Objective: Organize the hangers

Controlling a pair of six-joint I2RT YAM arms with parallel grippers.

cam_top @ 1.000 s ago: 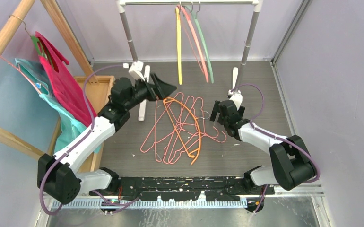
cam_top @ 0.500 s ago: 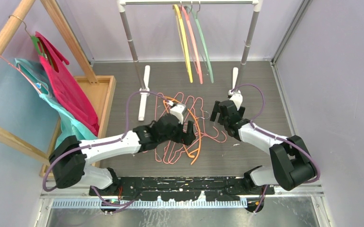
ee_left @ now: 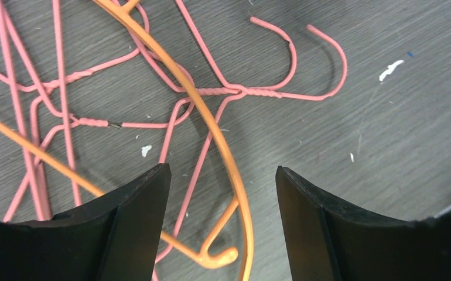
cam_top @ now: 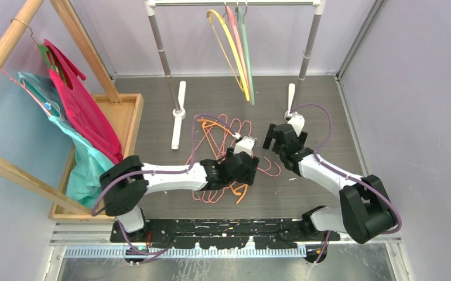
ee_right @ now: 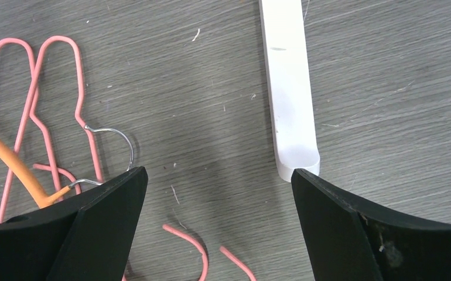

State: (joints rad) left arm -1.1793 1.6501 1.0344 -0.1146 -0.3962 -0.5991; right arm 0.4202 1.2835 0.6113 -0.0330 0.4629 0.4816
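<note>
Half a second before, the left gripper had hung over the middle of the pile on the table. By this moment it had slid to the pile's right edge, its arm stretched low across the table. The right gripper had hardly shifted, just right of the pile. At the far side, the yellow hanger on the rail had swung round to show its open loop. It hung beside the pink hanger and the grey-green hanger.

From above, the pink wire hangers and the orange hanger lay as one tangle, mostly under and to the left of the left gripper. The left wrist camera showed the twisted necks and two hooks of the pink wire hangers, with the orange hanger curving over them. The right wrist camera alone made plain a silver hook at the end of the orange hanger, the pink wire hangers beside it, and the rack's white foot ahead.

The left gripper stood spread wide, and the orange bar ran through the gap. It gripped nothing, and whether a finger touched the bar could not be told. The right gripper was also spread wide, with the ends of two pink hooks in view between its fingers and the silver hook just beside its left finger.
</note>
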